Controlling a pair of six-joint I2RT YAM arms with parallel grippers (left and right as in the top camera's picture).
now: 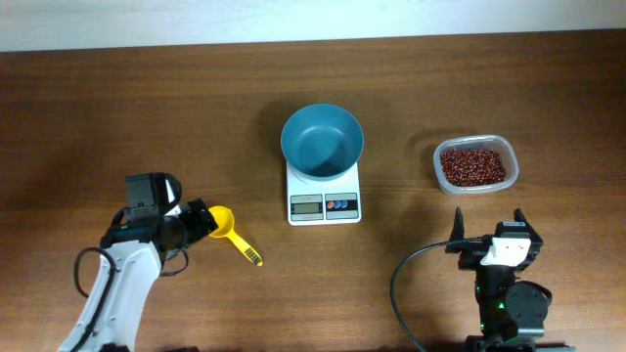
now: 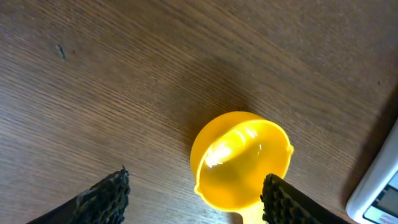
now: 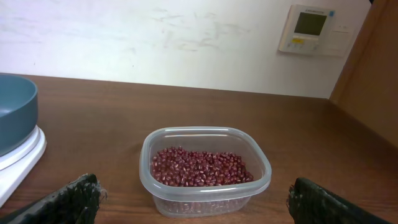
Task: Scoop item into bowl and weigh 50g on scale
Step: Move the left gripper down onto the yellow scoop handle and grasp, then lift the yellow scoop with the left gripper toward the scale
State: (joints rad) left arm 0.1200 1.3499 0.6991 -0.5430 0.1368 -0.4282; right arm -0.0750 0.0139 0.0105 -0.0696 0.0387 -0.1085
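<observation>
I've got a dark brown wooden table (image 1: 147, 108) with three things resting directly on it: the white scale (image 1: 324, 203) at centre, a clear plastic tub (image 1: 475, 139) to its right, a yellow scoop (image 1: 227, 228) to its left

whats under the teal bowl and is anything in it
The bowl sits on the white scale, whose display and buttons show in front; its platform is mostly covered. The bowl looks empty.
</observation>
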